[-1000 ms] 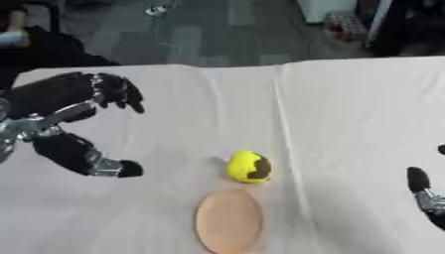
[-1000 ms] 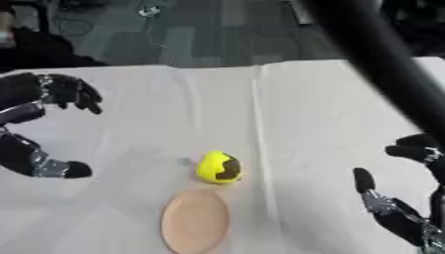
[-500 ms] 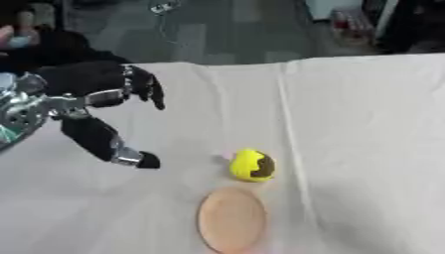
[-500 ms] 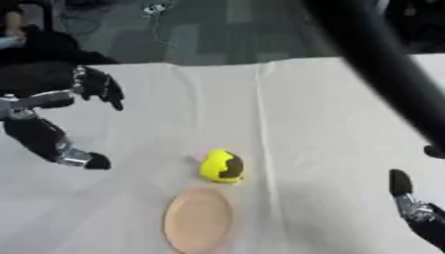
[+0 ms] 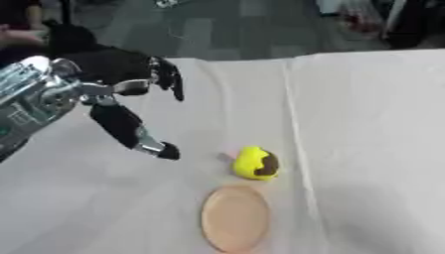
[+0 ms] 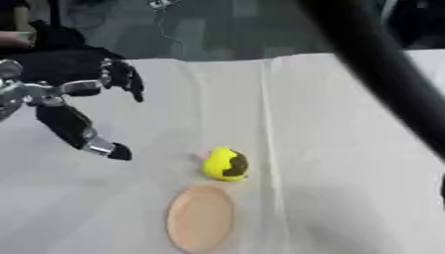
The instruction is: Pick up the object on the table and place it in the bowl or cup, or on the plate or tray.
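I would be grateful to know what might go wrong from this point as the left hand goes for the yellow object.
1. The yellow object is rounded and lies free on the cloth, so a touch from the open left hand might roll it away.
2. It lies close to the plate; a sweeping approach from the left could knock the plate.
3. The cloth is creased beside the object, which could snag fingertips.

Both eyes sit in the robot's head and look down at the white table (image 5: 365,124). They share nearly everything: the right eye stands slightly aside.
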